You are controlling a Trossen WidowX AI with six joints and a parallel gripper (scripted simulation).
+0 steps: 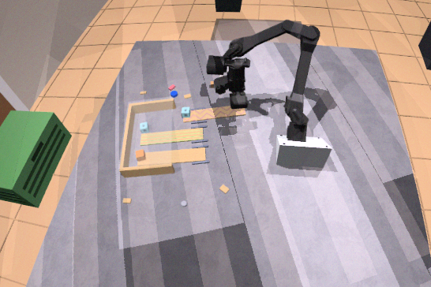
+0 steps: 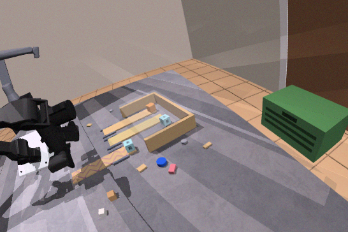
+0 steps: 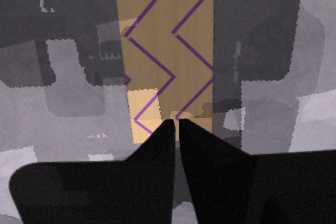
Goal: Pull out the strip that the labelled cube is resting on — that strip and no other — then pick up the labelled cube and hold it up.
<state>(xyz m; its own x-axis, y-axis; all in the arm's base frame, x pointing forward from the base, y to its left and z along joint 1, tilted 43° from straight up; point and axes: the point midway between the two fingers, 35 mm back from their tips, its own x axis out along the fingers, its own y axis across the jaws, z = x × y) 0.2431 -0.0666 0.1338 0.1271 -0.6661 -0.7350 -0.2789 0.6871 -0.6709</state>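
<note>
A tan strip with purple zigzags [image 1: 215,113] [image 2: 100,164] [image 3: 164,50] lies pulled fully out of the open wooden tray [image 1: 125,134] [image 2: 170,134]. A cyan labelled cube [image 1: 185,112] [image 2: 129,146] sits on its inner end, just outside the tray's mouth. My gripper [image 1: 238,103] [image 2: 63,164] [image 3: 176,127] hovers over the strip's outer end. Its fingers are almost together with only a hair gap, and nothing is between them. A second cyan labelled cube [image 1: 144,126] [image 2: 164,120] sits in the tray at the end of a yellow striped strip [image 1: 171,136] [image 2: 138,127]. An orange cube [image 1: 140,154] [image 2: 150,107] rests on a plain strip [image 1: 179,154].
A green box [image 1: 21,158] [image 2: 307,121] stands off the mat to the left. A blue disc [image 1: 174,94] [image 2: 161,161], a pink block [image 1: 172,87] [image 2: 172,168] and small orange blocks [image 1: 224,188] [image 2: 112,195] lie scattered. The arm's base [image 1: 303,151] stands right of the strips.
</note>
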